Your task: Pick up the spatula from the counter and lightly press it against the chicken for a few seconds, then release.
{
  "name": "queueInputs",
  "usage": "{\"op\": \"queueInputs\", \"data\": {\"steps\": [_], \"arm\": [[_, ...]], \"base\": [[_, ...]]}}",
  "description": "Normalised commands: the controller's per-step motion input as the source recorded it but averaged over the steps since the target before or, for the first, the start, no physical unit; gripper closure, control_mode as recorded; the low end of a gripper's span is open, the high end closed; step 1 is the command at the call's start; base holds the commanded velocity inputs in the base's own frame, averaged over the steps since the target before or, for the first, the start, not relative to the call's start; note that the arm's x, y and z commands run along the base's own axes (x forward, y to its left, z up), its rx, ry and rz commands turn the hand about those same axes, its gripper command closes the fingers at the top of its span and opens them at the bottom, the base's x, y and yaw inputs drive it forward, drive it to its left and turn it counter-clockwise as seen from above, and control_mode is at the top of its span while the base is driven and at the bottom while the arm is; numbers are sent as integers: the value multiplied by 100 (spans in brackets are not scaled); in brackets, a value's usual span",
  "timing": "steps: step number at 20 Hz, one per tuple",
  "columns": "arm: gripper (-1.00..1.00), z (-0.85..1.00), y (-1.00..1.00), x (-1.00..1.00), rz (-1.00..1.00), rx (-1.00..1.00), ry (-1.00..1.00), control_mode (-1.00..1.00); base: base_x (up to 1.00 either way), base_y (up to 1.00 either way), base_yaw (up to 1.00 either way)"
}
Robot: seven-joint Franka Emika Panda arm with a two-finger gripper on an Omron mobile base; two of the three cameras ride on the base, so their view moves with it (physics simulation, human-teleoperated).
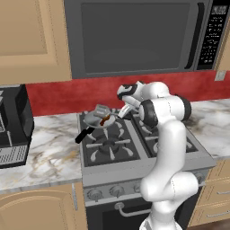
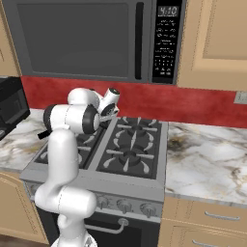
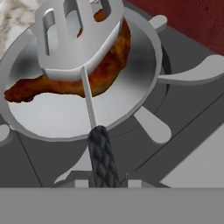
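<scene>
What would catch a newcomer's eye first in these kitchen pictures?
The hand view stands out: a slotted spatula sits over a browned piece of chicken in a silver pan on a rear left burner. From the base cameras, the big white arm bends over the stove, under a dark microwave.

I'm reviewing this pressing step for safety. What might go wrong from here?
The spatula head lies over one part of the chicken; a hard push may slide the meat toward the pan rim. The pan rests on a burner grate, so off-centre force might tip or shift it. The gripper holds the spatula by its dark handle, far from the head, so it may twist.
</scene>
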Motion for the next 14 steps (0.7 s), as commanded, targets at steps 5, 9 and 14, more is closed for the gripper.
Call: {"op": "queueInputs", "data": {"steps": [5, 9, 14], "arm": [[100, -15, -10, 0, 0, -2, 0, -100], [100, -13, -11, -9, 0, -3, -1, -100], [100, -16, -10, -24, 0, -2, -2, -100]], "base": [[0, 0, 0], [0, 0, 0], [0, 0, 0]]}}
